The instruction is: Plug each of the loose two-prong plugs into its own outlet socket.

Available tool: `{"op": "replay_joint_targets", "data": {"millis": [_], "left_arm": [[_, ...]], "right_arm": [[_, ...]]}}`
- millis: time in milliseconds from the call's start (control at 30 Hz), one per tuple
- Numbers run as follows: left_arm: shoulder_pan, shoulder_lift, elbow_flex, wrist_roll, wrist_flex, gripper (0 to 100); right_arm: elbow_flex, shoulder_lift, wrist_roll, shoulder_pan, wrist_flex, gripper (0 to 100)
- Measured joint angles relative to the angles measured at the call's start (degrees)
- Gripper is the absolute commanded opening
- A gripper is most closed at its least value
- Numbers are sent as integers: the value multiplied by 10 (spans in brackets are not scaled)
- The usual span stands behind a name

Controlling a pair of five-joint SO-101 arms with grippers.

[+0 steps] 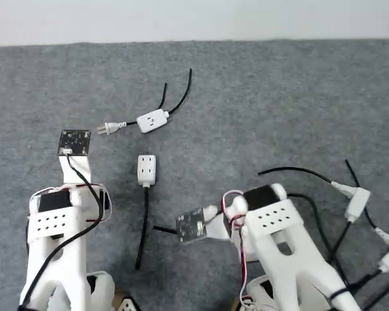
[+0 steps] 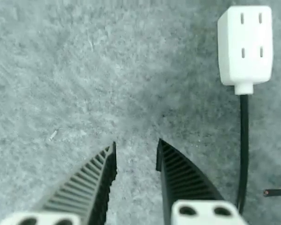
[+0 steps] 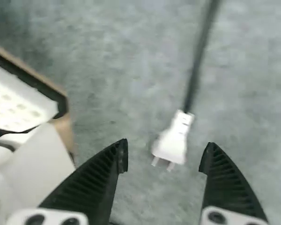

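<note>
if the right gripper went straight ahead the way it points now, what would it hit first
Most likely the small white two-prong plug on its black cord, lying on grey carpet ahead of the open right gripper; depth is unclear.

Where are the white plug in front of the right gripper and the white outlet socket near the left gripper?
white plug (image 3: 173, 141), right wrist view, on the middle of its white body.
white outlet socket (image 2: 246, 37), left wrist view, on its face between the slots.

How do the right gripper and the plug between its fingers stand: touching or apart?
Apart. In the right wrist view the right gripper is open, with carpet showing between it and the plug on both sides.
</note>
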State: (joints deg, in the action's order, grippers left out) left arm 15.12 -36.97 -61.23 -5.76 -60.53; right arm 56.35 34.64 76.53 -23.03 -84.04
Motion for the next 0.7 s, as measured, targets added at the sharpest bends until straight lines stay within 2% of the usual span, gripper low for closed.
{"op": "replay_joint_targets", "data": {"millis": [167, 333, 400, 600, 700], "left_arm": [[0, 0, 0, 0, 16, 130], [2, 0, 0, 0, 24, 130], [2, 0, 0, 0, 24, 130], [2, 0, -3, -1, 24, 130], [2, 0, -3, -1, 24, 130]], "right_arm": [[35, 1, -18, -10, 48, 252], [39, 1, -158, -12, 149, 252], [52, 1, -192, -12, 164, 252], [92, 1, -193, -11, 169, 251], [107, 1, -164, -9, 173, 197]]}}
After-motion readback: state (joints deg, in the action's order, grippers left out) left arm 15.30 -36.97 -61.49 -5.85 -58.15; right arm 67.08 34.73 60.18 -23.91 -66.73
